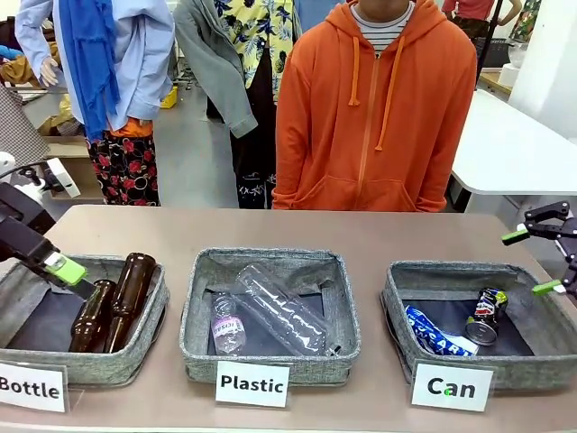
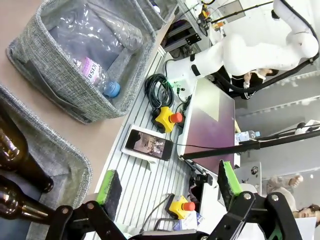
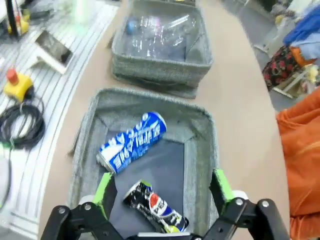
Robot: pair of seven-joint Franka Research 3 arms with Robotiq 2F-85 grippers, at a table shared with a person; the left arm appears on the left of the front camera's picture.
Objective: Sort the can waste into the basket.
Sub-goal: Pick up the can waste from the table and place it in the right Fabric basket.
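The basket (image 3: 200, 150) below the right gripper's (image 3: 162, 187) green pads (image 3: 103, 192) is coarse grey woven cloth with a dark matt floor. Between the pads lie two glossy printed metal cans: the blue and white can (image 3: 131, 141), dented, and the dark can (image 3: 155, 206). The brown bottles (image 2: 17, 165) beside the left gripper's (image 2: 170, 187) fingers are shiny glass.
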